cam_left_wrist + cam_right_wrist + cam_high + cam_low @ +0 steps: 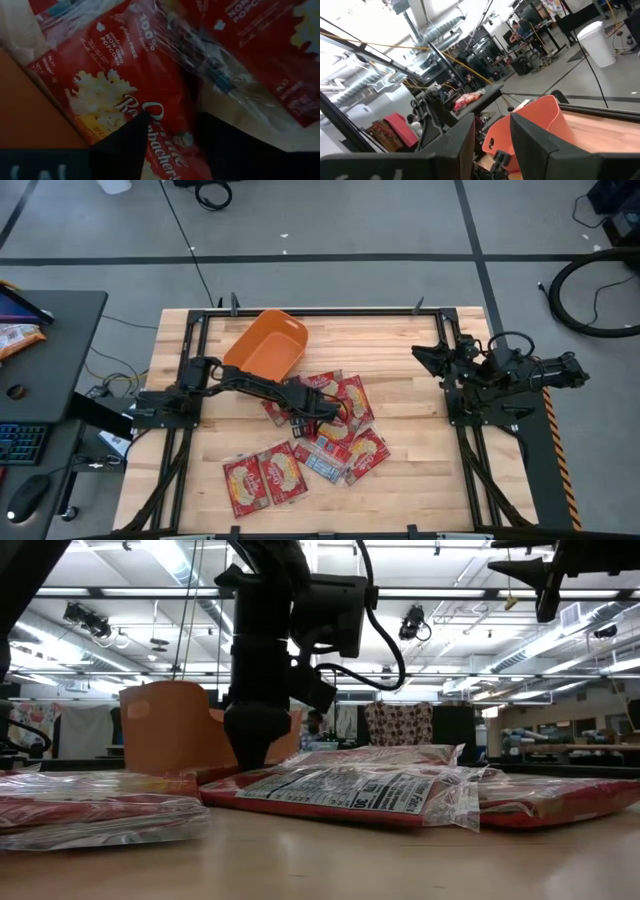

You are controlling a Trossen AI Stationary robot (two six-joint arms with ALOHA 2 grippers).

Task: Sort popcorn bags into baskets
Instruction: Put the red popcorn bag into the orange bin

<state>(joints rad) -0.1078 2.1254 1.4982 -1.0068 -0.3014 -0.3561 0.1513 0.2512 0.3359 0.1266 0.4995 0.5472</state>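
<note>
Several red popcorn bags (pixel 345 442) lie in a loose, overlapping pile at the table's middle, with two more (pixel 262 478) side by side nearer the near edge. The orange basket (pixel 290 330) stands tilted at the far left of the pile and also shows in the low view (pixel 165 725). My left gripper (pixel 316 408) is down on the pile's far-left part (pixel 250 752), closing on one bag (pixel 125 85). My right gripper (pixel 420 355) waits high at the table's right side, with a narrow gap between its fingers (pixel 492 142). My left gripper is closing on a red popcorn bag between its two fingers (pixel 127 142), on the strip with the brand lettering (pixel 167 125) near one of the bag's edges. The fingers come from above, pointing down. The bag lies flat among the others on the pile.
Black metal rails (pixel 190 350) run along the table's left and right sides. Bare wood (pixel 410 450) lies to the right of the pile. A dark desk with a keyboard and mouse (pixel 30 440) stands left of the table. People show far off in the room (pixel 520 27).
</note>
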